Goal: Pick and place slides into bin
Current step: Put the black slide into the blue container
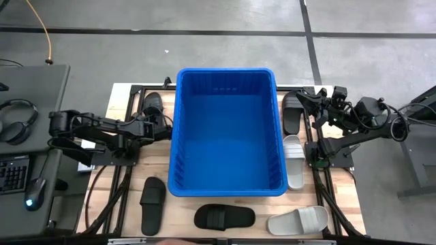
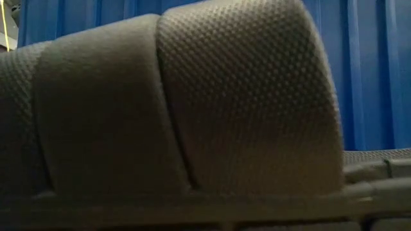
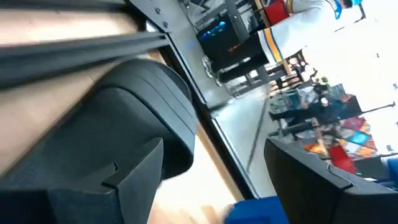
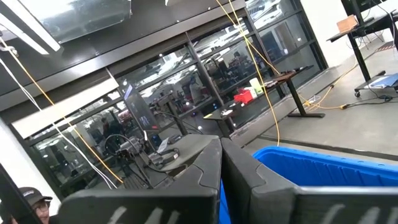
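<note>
- The left arm reaches across the worktop (image 1: 340,204) from its left edge, forearm low, with the left claw (image 1: 158,124) just beside the bin's left wall.
- Its fingers (image 3: 124,186) stand apart, and a black slide (image 1: 151,103) lies right in front of them, close against the near finger; no grip on it shows.
- Two more black slides (image 1: 152,204) lie on the worktop's near side, well away from this claw.
- The blue bin (image 1: 178,136) stands between the two claws and holds nothing.
- The right arm is folded at the bin's far right corner, its right claw (image 1: 315,97) lifted with fingers (image 4: 205,168) pressed together on nothing.
- Beneath this claw lies another black slide (image 1: 291,112); nearer the front lie two light grey slides (image 1: 294,162).
- No writing can be read.
</note>
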